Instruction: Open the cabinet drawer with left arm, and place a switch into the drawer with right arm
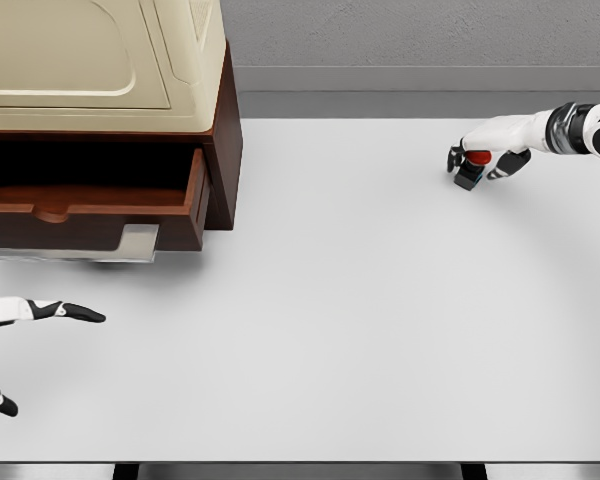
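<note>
You see a white rectangular tabletop viewed from above, with a dark brown wooden cabinet at the upper left; its left side runs off the frame. A cream-coloured moulded appliance sits on top, cropped by the top and left edges, so you cannot identify it. The cabinet's brown drawer stands pulled out toward you; its interior lies in deep shadow and its contents cannot be made out.

At the upper right, the right hand has its white, black-tipped fingers curled down around a small black switch with a red top, which sits on or just above the table, well apart from the drawer. The fingers hide much of it.

At the lower left, the left hand lies mostly outside the frame, its visible fingers extended and holding nothing, below the drawer front.
</note>
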You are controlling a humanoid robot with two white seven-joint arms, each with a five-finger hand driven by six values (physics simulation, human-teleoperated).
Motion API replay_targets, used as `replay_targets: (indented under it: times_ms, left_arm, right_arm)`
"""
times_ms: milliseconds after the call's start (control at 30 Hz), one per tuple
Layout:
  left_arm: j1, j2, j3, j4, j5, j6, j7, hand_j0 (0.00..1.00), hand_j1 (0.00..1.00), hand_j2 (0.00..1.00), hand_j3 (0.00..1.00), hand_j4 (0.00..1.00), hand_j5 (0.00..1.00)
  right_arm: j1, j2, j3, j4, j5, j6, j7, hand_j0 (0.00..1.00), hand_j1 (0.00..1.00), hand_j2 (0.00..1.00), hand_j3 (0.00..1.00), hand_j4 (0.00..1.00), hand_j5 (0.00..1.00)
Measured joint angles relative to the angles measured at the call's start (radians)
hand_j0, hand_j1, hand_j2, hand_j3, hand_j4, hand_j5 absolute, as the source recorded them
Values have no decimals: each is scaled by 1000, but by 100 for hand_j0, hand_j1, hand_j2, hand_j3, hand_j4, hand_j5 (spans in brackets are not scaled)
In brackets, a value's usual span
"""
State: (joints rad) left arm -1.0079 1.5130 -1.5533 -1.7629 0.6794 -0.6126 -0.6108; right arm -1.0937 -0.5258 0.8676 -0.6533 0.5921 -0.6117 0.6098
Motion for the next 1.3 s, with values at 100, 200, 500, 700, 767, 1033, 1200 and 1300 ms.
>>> replay_targets:
  times_ms: [100,200,500,700,767,1033,1200,1300]
  left_arm:
    - [0,-33,2,0,0,0,0,100,100,100,100,100,100]
    - [0,-51,3,0,0,0,0,100,100,100,100,100,100]
    - [0,-64,4,0,1,0,0,100,100,100,100,100,100]
    - [0,-64,4,1,2,0,0,100,100,100,100,100,100]
    - [0,-63,3,1,2,0,0,100,100,100,100,100,100]
    - [0,-63,3,1,2,0,0,100,100,100,100,100,100]
    - [0,-63,3,1,2,0,0,100,100,100,100,100,100]
    - [0,-63,2,1,1,0,0,100,100,100,100,100,100]
  right_arm:
    - [0,0,0,0,-1,0,0,57,57,57,57,57,57]
    - [0,0,0,0,-2,-1,1,55,55,55,55,55,55]
    - [0,0,-5,-2,-10,0,0,45,45,45,45,45,45]
    - [-3,2,-12,-11,-12,-2,1,44,44,44,44,44,44]
    - [-3,4,-19,-23,-19,-2,2,44,44,44,44,44,44]
    - [-5,3,-29,-149,-65,-2,2,44,44,44,44,44,44]
    - [-3,-1,-27,-283,-85,-3,2,45,45,45,45,45,45]
    - [5,-11,-20,-394,-93,-3,2,45,45,45,45,45,45]
